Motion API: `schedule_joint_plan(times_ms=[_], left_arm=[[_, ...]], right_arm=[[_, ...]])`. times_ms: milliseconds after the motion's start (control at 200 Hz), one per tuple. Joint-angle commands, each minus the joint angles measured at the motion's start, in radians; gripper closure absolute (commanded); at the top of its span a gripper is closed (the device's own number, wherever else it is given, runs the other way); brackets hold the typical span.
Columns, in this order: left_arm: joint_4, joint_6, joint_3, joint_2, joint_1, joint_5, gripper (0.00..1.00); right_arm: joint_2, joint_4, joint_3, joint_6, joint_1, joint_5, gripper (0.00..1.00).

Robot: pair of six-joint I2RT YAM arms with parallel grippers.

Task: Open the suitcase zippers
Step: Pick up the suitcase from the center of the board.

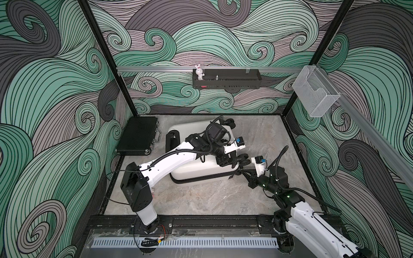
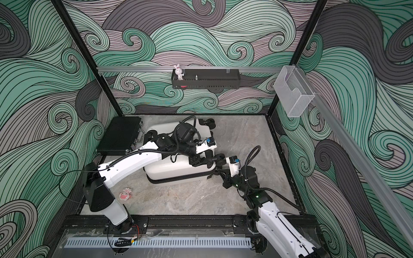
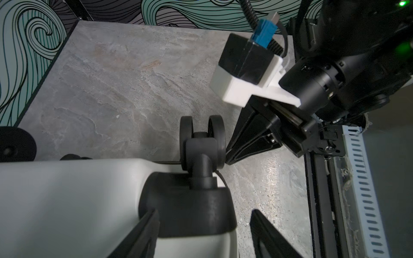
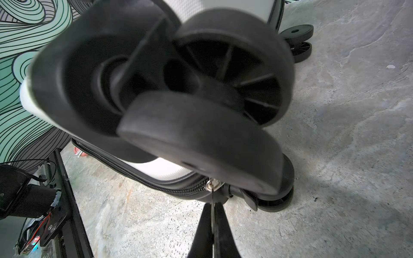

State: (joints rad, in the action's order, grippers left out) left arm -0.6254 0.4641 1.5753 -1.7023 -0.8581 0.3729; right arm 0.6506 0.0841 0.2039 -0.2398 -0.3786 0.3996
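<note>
Zipper pull (image 4: 210, 185) pinched in right hand (image 4: 212, 205); left hand (image 3: 204, 213) gapes astride suitcase (image 3: 67, 201) corner.

1. The small white hard-shell suitcase (image 1: 196, 172) (image 2: 174, 172) is partly covered by the left arm (image 1: 169, 160) in both top views.
2. Its thin black zipper band (image 4: 183, 191) is plainly visible below a blurred black wheel (image 4: 201, 145).
</note>
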Motion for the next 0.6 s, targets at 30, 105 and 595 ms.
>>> schedule_joint_plan(times_ms=[30,105,595], left_arm=[[-0.063,0.043,0.101,-0.069,-0.018,0.045,0.32],[-0.076,0.050,0.133,-0.100,-0.025,0.066,0.32],[-0.233,0.059,0.363,-0.298,-0.059,0.055,0.29]], right_arm=[[-0.035,0.006,-0.006,0.007,-0.002,-0.010,1.00],[-0.040,0.005,-0.008,0.004,-0.003,-0.007,1.00],[-0.083,0.005,-0.019,-0.013,-0.002,-0.007,1.00]])
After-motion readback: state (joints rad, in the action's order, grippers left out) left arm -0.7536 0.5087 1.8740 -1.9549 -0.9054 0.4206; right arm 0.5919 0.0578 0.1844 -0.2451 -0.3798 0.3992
